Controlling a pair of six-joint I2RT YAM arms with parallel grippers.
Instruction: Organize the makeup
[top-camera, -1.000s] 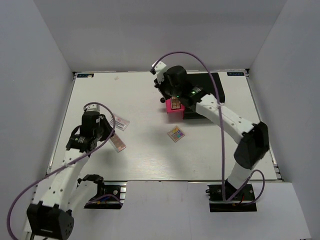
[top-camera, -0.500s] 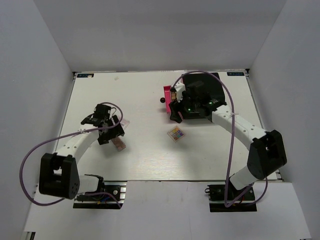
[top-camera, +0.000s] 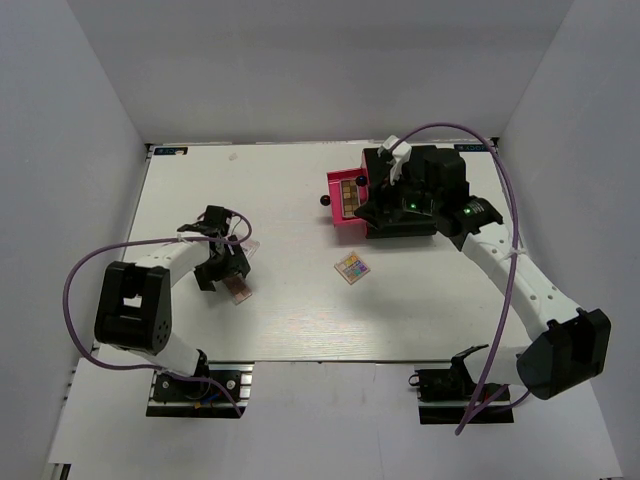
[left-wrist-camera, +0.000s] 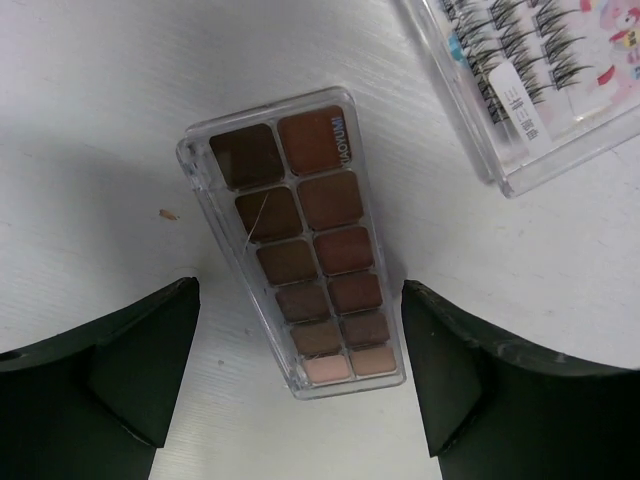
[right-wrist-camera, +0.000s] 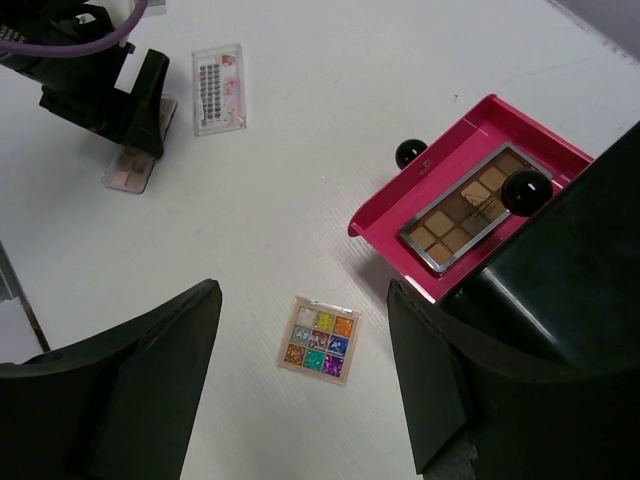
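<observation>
A long brown eyeshadow palette (left-wrist-camera: 300, 250) lies flat on the white table, its near end between the fingers of my open left gripper (left-wrist-camera: 300, 372), which touch nothing. From above, that gripper (top-camera: 222, 266) hovers just over the palette (top-camera: 238, 291). A second brown palette (right-wrist-camera: 470, 205) lies in the open pink drawer (right-wrist-camera: 400, 235). My right gripper (right-wrist-camera: 305, 390) is open and empty, high up, behind the square multicolour palette (right-wrist-camera: 320, 340). In the top view the right gripper (top-camera: 380, 205) sits over the drawer box's front, and the square palette (top-camera: 351, 267) lies mid-table.
The black drawer box (top-camera: 420, 185) stands at the back right, its pink drawer (top-camera: 335, 210) pulled out to the left, with black knobs (right-wrist-camera: 410, 153). A clear box of false lashes (left-wrist-camera: 530, 80) lies beside the left gripper, just beyond the palette.
My right gripper opened, left the brown palette in the pink drawer and drew back to the right. My left gripper opened wide and settled over the brown palette on the table.
</observation>
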